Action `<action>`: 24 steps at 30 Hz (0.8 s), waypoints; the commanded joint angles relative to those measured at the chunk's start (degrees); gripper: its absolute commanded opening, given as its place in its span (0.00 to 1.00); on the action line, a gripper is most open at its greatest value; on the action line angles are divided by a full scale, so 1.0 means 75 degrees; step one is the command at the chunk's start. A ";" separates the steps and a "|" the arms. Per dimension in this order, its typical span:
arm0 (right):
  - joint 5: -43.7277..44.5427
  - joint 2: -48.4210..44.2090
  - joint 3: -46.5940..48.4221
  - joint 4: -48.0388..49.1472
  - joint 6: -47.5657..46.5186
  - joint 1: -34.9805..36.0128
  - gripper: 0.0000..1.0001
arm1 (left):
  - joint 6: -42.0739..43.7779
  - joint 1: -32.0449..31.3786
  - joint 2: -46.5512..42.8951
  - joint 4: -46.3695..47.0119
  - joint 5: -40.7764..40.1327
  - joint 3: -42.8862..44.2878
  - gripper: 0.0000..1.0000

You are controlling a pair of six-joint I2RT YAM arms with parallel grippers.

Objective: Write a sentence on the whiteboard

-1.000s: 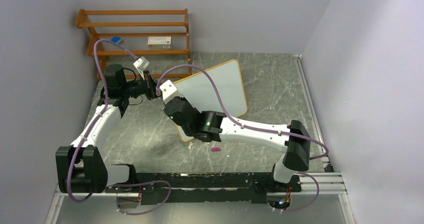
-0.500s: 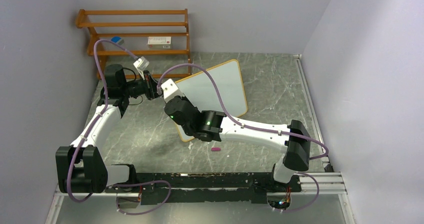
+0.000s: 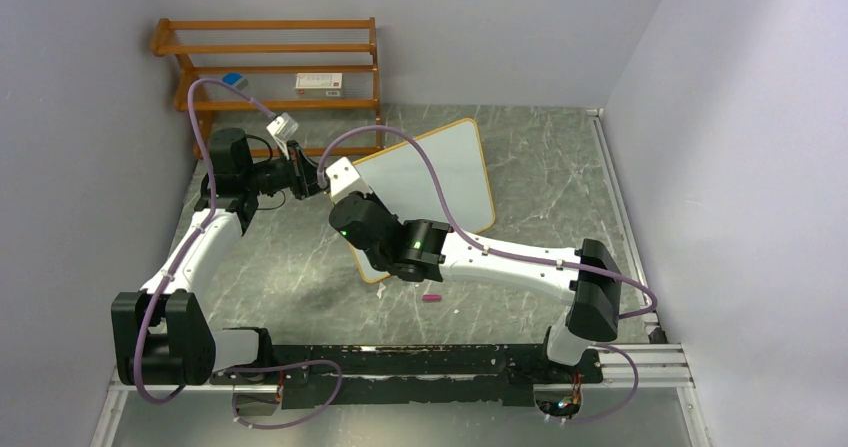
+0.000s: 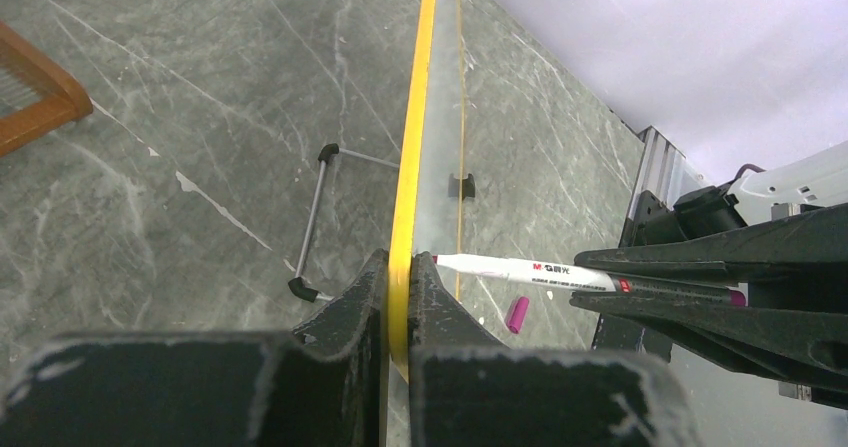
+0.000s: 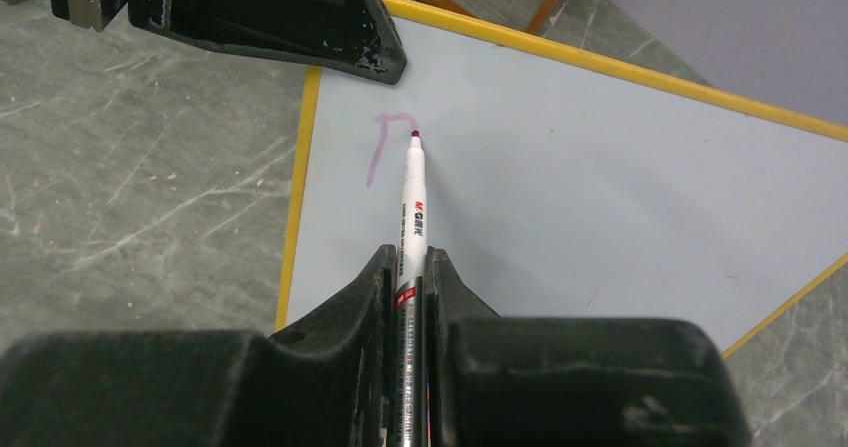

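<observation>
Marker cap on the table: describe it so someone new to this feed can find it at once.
Start at the whiteboard propped up in the middle. By its nearest corner, beside the right arm's black wrist joints, the cap lies alone on the grey stone table. It is short and magenta, unlike the long white marker clamped in the right gripper.

Two robot arms, the left arm (image 3: 205,247) and the right arm (image 3: 510,257), are built of smooth white shell links between chunky matte-black joint housings (image 3: 165,337). A lilac cable (image 3: 191,102) runs along each. Small green lights (image 3: 413,245) glow on the right arm. The black plastic fingers (image 4: 340,317) have chipped, whitish edges.
</observation>
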 commanded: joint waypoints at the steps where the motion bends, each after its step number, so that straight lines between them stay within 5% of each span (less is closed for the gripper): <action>1: -0.0036 0.0002 0.0008 -0.0287 0.0268 -0.0090 0.00 | 0.0574 -0.0121 -0.0046 -0.0178 -0.0078 0.0115 0.05; 24: -0.0599 0.0103 0.0160 -0.0216 0.0362 -0.0068 0.00 | 0.0533 -0.0122 -0.0067 -0.0131 -0.0058 0.0104 0.05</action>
